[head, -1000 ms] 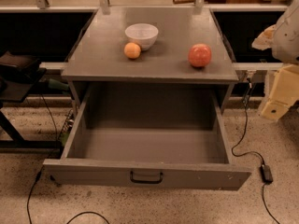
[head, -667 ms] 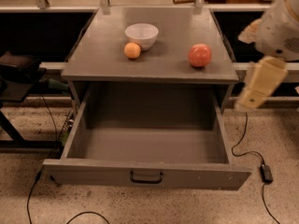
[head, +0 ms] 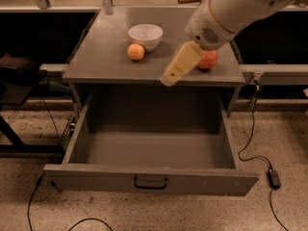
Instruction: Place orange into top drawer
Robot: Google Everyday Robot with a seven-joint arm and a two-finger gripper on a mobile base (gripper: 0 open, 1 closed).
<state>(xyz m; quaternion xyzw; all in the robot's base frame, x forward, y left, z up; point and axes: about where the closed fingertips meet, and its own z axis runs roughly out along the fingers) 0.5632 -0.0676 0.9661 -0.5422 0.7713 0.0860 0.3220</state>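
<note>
The orange point(head: 136, 52) sits on the grey cabinet top point(head: 101, 57), just in front of a white bowl point(head: 145, 35). The top drawer point(head: 96, 177) is pulled fully open below, and nothing shows inside it. Its front panel carries a small dark handle point(head: 150, 182). My gripper point(head: 171, 77) hangs on the white arm point(head: 231, 8) that reaches in from the upper right. It hovers over the front edge of the cabinet top, to the right of the orange and apart from it.
A larger reddish-pink fruit point(head: 210, 60) lies on the right of the cabinet top, partly hidden behind my gripper. Cables point(head: 250, 148) and a small black adapter point(head: 274, 178) lie on the speckled floor to the right. A dark stand point(head: 14, 81) is on the left.
My arm has swung in from the right edge of the view to the left, over the cabinet top, and now covers part of the reddish fruit. The orange, bowl and drawer have not moved.
</note>
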